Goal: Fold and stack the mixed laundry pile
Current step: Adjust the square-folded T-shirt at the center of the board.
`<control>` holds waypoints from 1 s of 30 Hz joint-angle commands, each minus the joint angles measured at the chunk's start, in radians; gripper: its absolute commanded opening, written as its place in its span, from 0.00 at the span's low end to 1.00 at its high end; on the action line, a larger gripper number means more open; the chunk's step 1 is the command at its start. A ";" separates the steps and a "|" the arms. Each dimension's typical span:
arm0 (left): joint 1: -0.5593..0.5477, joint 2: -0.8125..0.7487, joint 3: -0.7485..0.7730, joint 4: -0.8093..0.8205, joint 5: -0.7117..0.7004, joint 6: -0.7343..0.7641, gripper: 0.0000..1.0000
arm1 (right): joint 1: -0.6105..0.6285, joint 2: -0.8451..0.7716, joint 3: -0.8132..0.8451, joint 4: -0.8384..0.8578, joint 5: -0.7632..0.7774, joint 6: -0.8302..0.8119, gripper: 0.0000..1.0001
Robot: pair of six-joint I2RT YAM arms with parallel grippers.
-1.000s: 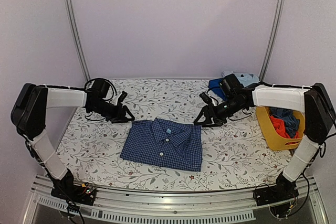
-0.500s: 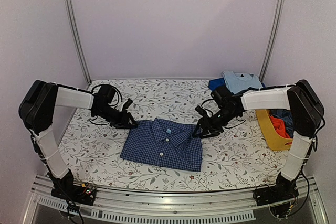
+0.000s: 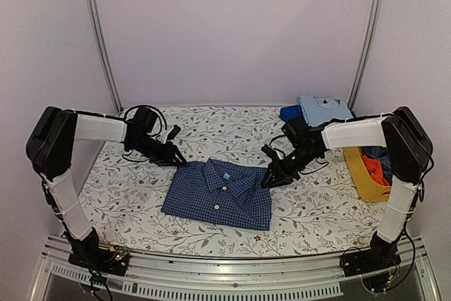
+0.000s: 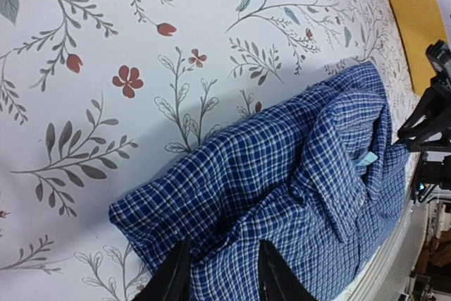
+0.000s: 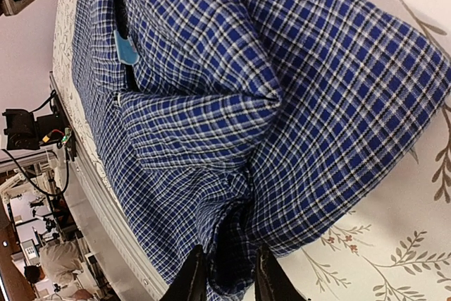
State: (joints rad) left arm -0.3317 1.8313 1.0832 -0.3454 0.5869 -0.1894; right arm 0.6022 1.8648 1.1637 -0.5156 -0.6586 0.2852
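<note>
Two-handedly taking the soft, light, limp blue small-check cotton shirt (image 3: 218, 194), lying folded mid-worktop (image 3: 134, 206), by its far corners: right end effector (image 5: 224, 276) pinching bunched cloth; left end effector (image 4: 220, 273) narrow astride the corner, grip unclear.

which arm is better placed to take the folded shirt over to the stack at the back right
Right, probably: the right gripper has the blue check shirt bunched between its fingers, and the folded stack lies on its side. The left gripper is farther away.

Pinching a bunched edge of blue small-check cotton shirt (image 5: 232, 103) between dark fingers (image 5: 193, 281) of the hand (image 5: 227, 274), over white floral-print bench (image 5: 394, 252).
</note>
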 commanded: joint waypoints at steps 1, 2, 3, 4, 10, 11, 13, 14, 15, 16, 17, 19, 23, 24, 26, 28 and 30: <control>-0.018 0.007 0.023 -0.028 0.009 0.039 0.31 | 0.004 0.008 -0.002 0.005 0.011 -0.004 0.21; -0.020 0.013 0.023 -0.030 0.010 0.041 0.31 | 0.003 0.009 -0.001 0.003 0.013 -0.003 0.19; -0.021 0.019 0.024 -0.032 0.010 0.043 0.31 | 0.004 0.010 -0.004 0.001 0.014 -0.004 0.18; -0.022 0.025 0.024 -0.035 0.012 0.044 0.31 | 0.004 0.010 -0.006 -0.001 0.016 -0.006 0.15; -0.027 0.046 0.031 -0.057 0.001 0.052 0.33 | 0.003 0.008 -0.018 -0.004 0.027 -0.005 0.08; -0.029 0.046 0.032 -0.058 -0.002 0.053 0.33 | 0.004 0.006 -0.020 -0.001 0.027 -0.004 0.06; -0.033 0.046 0.033 -0.063 -0.017 0.055 0.34 | 0.004 0.004 -0.021 0.001 0.027 -0.003 0.03; -0.036 0.048 0.035 -0.066 -0.033 0.054 0.37 | 0.004 0.002 -0.022 0.002 0.027 -0.004 0.02; -0.036 0.048 0.035 -0.069 -0.048 0.052 0.41 | 0.004 0.001 -0.021 0.002 0.028 -0.004 0.01; -0.037 0.047 0.035 -0.069 -0.055 0.052 0.43 | 0.004 0.000 -0.023 0.002 0.028 -0.004 0.00; -0.038 0.045 0.035 -0.067 -0.057 0.053 0.43 | 0.004 -0.001 -0.024 0.003 0.027 -0.006 0.00; -0.037 0.044 0.038 -0.067 -0.064 0.051 0.43 | 0.004 -0.001 -0.026 0.001 0.027 -0.004 0.00; -0.038 0.045 0.046 -0.071 -0.083 0.057 0.44 | 0.004 -0.007 -0.034 0.003 0.025 -0.007 0.00; -0.039 0.048 0.050 -0.074 -0.088 0.057 0.45 | 0.004 -0.008 -0.036 0.005 0.025 -0.006 0.00; -0.042 0.054 0.056 -0.081 -0.104 0.059 0.47 | 0.004 -0.010 -0.041 0.006 0.024 -0.007 0.00; -0.045 0.054 0.061 -0.080 -0.088 0.065 0.47 | 0.004 -0.009 -0.042 0.008 0.023 -0.006 0.00; -0.050 0.047 0.061 -0.079 -0.071 0.072 0.40 | 0.003 -0.011 -0.042 0.008 0.023 -0.005 0.00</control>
State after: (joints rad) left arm -0.3614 1.8671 1.1217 -0.4114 0.5056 -0.1390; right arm 0.6022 1.8648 1.1301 -0.5152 -0.6373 0.2878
